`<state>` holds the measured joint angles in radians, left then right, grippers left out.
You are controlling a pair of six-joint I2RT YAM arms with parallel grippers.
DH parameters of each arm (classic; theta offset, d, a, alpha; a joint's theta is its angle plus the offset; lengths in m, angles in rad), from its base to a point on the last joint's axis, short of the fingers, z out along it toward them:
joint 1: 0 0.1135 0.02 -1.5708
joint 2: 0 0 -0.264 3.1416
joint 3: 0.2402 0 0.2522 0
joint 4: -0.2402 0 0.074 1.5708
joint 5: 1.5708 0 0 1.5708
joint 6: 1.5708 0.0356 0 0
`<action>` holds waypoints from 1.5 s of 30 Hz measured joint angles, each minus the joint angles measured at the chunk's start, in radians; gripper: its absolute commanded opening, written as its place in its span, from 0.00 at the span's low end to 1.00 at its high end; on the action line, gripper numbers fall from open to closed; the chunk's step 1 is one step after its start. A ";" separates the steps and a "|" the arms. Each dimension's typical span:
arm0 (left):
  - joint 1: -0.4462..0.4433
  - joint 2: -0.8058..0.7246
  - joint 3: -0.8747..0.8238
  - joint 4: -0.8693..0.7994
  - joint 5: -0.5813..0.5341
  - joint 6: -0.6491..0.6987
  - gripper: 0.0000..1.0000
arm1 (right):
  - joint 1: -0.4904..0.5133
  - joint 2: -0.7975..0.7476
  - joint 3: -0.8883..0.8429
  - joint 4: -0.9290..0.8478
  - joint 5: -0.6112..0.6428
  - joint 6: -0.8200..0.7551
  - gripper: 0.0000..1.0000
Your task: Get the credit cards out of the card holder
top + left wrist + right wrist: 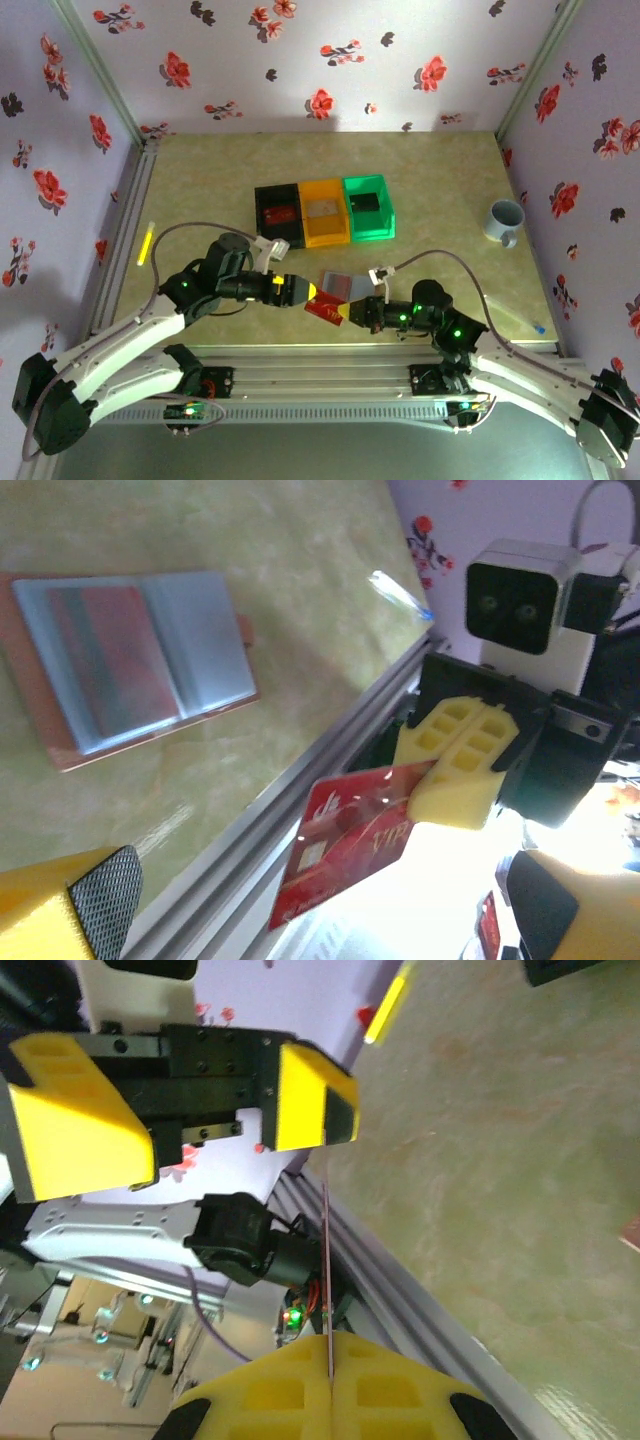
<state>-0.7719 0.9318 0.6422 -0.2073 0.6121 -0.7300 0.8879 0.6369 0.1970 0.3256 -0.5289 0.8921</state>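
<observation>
the card holder (pixel 347 284) is laid open, pale inside up, on the table (pixel 200 180) on the near side of the bins (pixel 322 212), its long axis run left to right. a red card (pixel 324 310) is clamped edgewise by the right gripper (pixel 346 313) and pointed leftward at the left gripper (pixel 298 290), whose fingers are spread apart. both arms are held well above the table, facing each other.

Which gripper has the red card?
The right gripper, its fingers shut on one end of the red card. The left gripper faces it open, its fingers wide apart.
</observation>
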 measured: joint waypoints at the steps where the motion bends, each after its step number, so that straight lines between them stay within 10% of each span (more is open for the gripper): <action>1: 0.000 0.000 -0.008 0.018 0.013 0.000 0.92 | 0.000 0.007 0.000 0.013 -0.019 -0.003 0.00; 14: -0.054 -0.002 -0.058 0.136 0.097 -0.028 0.49 | 0.000 0.092 0.001 0.117 -0.153 -0.031 0.00; 45: -0.090 -0.005 -0.059 0.162 0.126 -0.031 0.00 | -0.069 0.070 0.008 0.112 -0.261 -0.052 0.00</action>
<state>-0.8616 0.9264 0.5831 -0.0456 0.7383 -0.7609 0.8188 0.7067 0.2047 0.4374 -0.7898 0.8398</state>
